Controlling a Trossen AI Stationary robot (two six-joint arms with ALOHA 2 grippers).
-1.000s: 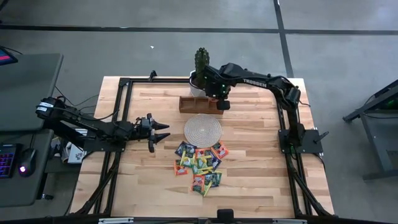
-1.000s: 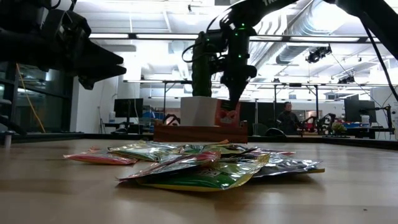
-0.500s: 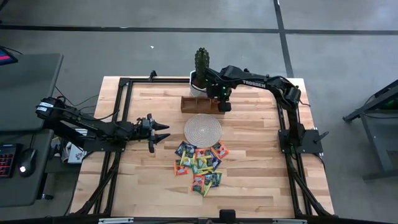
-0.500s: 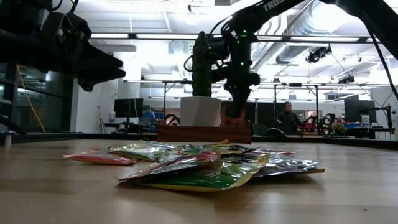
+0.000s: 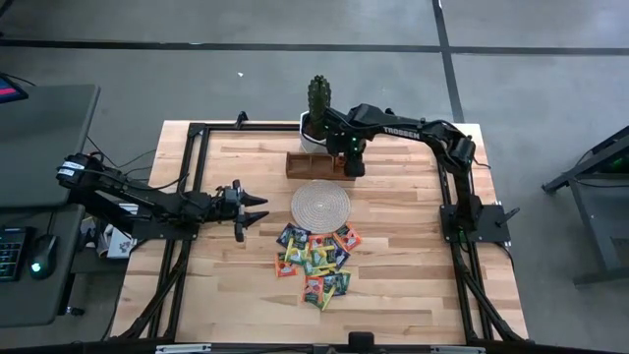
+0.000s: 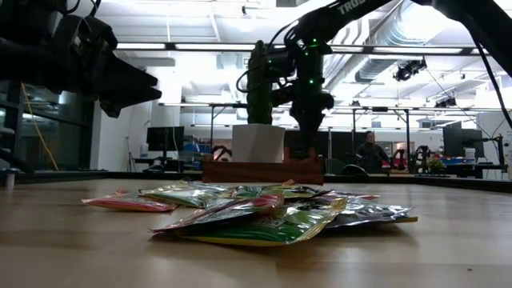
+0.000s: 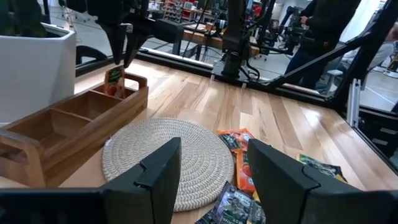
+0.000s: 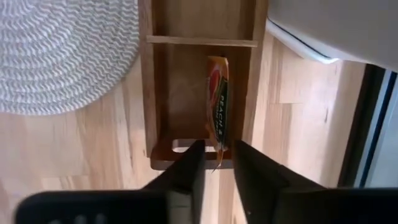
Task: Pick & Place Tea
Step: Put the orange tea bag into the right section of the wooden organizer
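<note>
Releasing: right gripper [image 8: 216, 163] jaws narrowly parted above an orange sachet [image 8: 217, 99] standing on edge in the end compartment of the wooden tray [image 5: 314, 165], directly below the fingertips. One in, I'd say. Left gripper [image 5: 257, 208] waits half open and empty beside the round mat [image 5: 319, 205]. Remaining tea pile [image 5: 314, 261] lies in front of the mat, well away from both jaws.
</note>
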